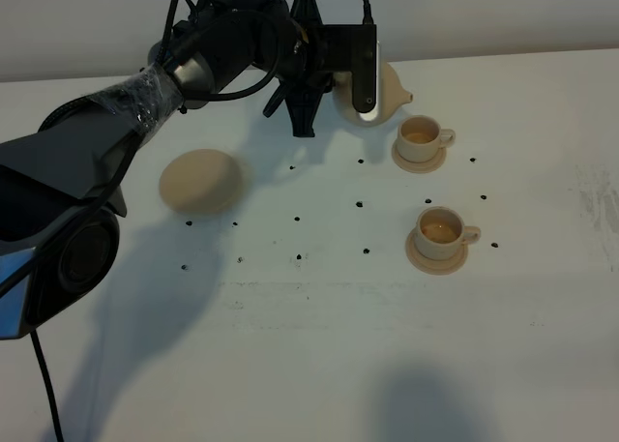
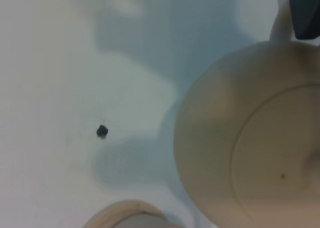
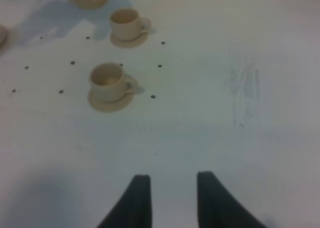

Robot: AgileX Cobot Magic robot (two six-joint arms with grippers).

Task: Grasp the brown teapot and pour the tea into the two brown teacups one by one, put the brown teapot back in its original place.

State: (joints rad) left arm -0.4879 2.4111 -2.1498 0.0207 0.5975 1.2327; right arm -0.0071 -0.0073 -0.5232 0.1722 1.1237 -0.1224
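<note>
The brown teapot (image 1: 390, 91) hangs at the back of the table, just behind and left of the far teacup (image 1: 423, 137), with its spout towards that cup. My left gripper (image 1: 362, 94) reaches across and is shut on the pot's handle. In the left wrist view the pot (image 2: 250, 138) fills the right side, with one dark finger (image 2: 306, 11) at the handle. The near teacup (image 1: 440, 229) stands on its saucer. Both cups hold amber tea. The wide saucer plate (image 1: 200, 181) lies bare at the left. My right gripper (image 3: 172, 198) is open and empty, well short of the cups (image 3: 107, 83).
Small black dots (image 1: 359, 204) mark a grid on the white table (image 1: 319, 365). One dot (image 2: 102, 131) shows under the left wrist camera, beside the pot's shadow. My left arm (image 1: 106, 142) spans the back left of the table.
</note>
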